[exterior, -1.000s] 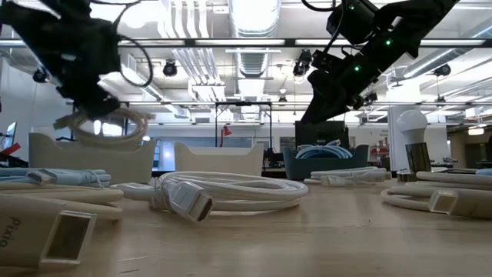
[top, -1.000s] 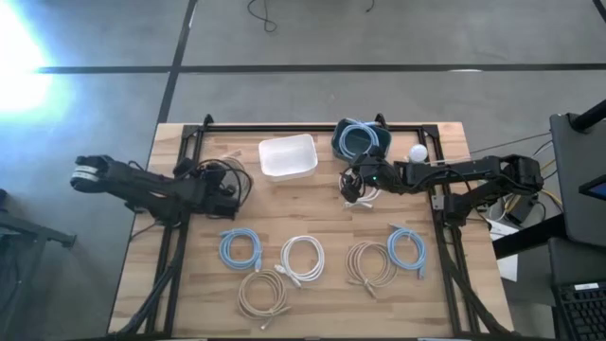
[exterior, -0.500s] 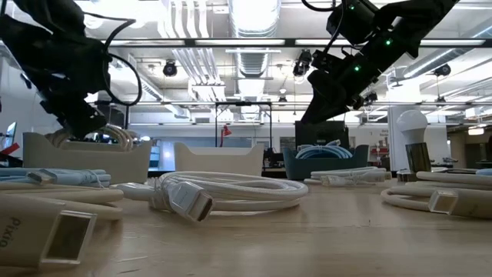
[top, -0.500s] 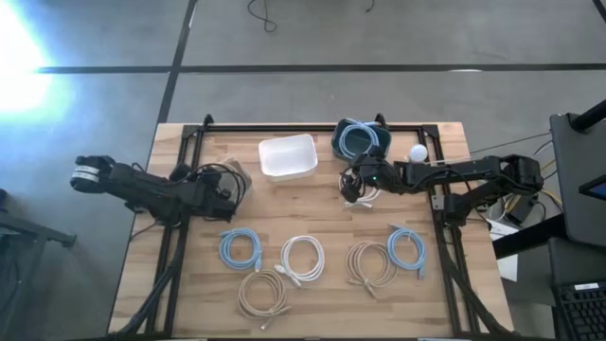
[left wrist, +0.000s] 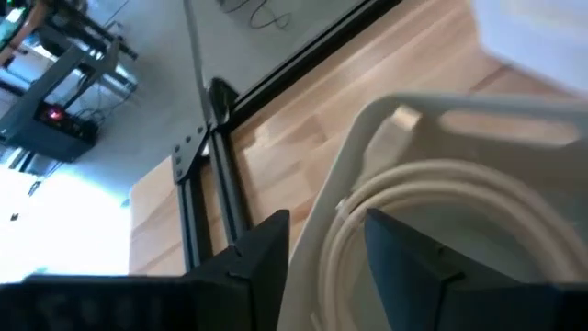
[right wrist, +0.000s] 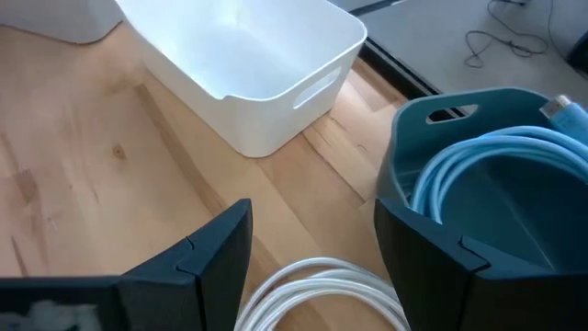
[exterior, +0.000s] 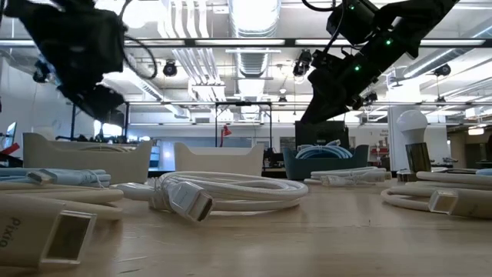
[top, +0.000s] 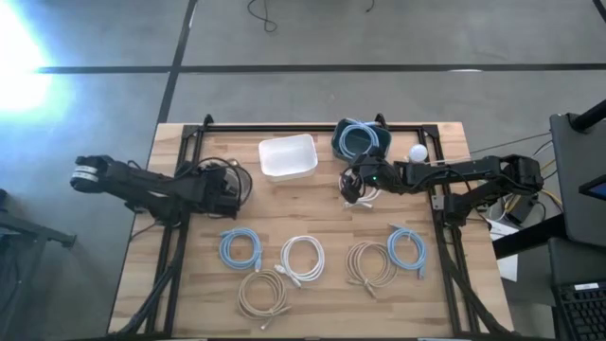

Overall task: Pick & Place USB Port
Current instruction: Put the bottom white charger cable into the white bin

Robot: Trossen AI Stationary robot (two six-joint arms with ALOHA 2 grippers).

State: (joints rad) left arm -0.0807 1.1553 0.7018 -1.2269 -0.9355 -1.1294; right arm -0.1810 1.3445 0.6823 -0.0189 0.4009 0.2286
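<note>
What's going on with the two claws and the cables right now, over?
Left gripper open above beige bin, beige cable coiled inside. Right gripper open, hovering over white cable beside teal bin. Nothing in the way.

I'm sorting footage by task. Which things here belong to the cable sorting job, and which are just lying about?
Job:
- left gripper, open above the beige bin holding a beige cable
- right gripper, open above a white cable
- white bin
- teal bin with blue cable
- coiled cables on the table

Lying about:
- light bulb
</note>
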